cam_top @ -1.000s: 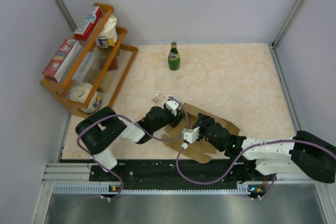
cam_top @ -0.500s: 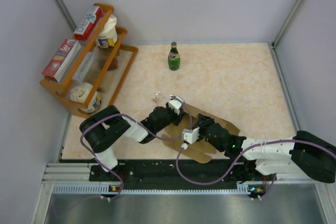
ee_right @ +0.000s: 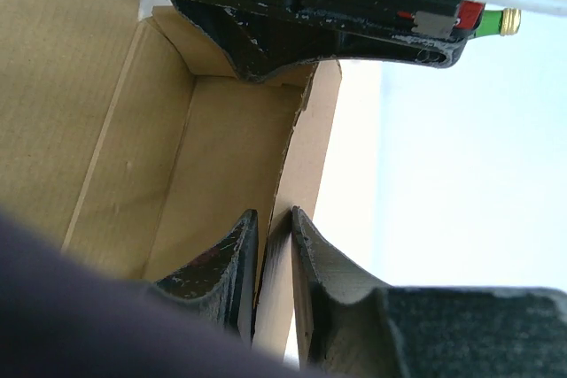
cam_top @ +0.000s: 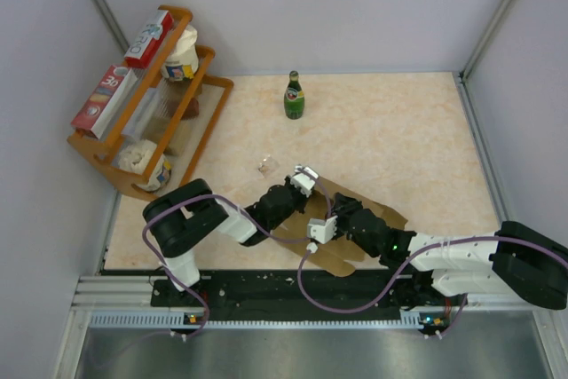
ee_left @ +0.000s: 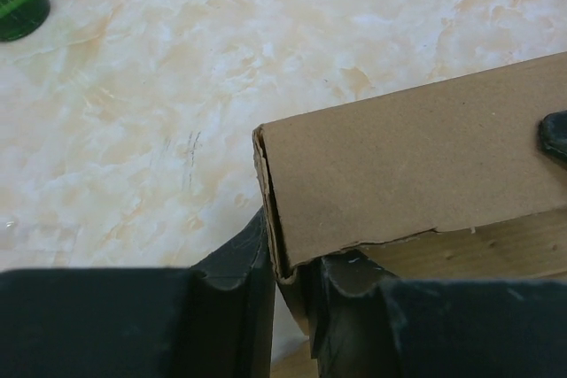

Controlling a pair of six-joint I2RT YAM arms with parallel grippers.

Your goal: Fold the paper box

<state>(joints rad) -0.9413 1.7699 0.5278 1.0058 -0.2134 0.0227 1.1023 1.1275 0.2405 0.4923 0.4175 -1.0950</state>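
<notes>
Two pinches on paper box [cam_top: 368, 209], lower centre of overhead frame: left gripper [ee_left: 288, 265] clamps raised flap's corner; right gripper [ee_right: 273, 258] clamps upright wall edge, bottom centre.

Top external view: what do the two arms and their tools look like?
The left arm and right arm both mix bulky black joints with white links. A looping purple cable trails along each. Each wrist carries a white block. The left tool and right tool have two matte black, curved fingers, slightly scuffed.
</notes>
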